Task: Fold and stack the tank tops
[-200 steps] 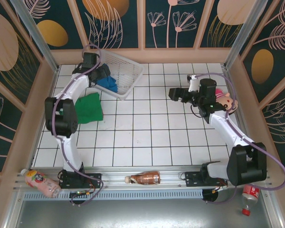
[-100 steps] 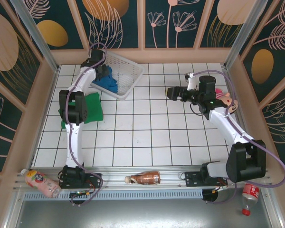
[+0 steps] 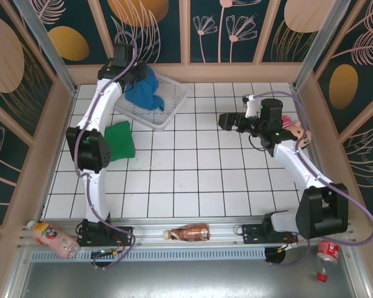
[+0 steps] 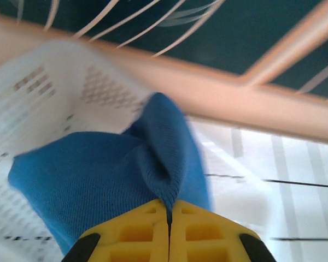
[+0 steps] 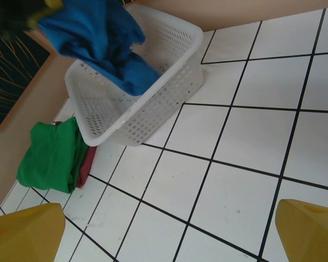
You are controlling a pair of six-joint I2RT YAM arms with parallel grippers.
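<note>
Pinches the blue top (image 3: 146, 93) by a fold, left gripper (image 4: 169, 210) pressed together on it, cloth hanging bunched above the white basket (image 3: 169, 107). Has the green top (image 3: 119, 141) folded just beside the basket, over the maroon top (image 5: 87, 161). Holds the right gripper (image 3: 225, 120) spread wide above the middle tiles.
</note>
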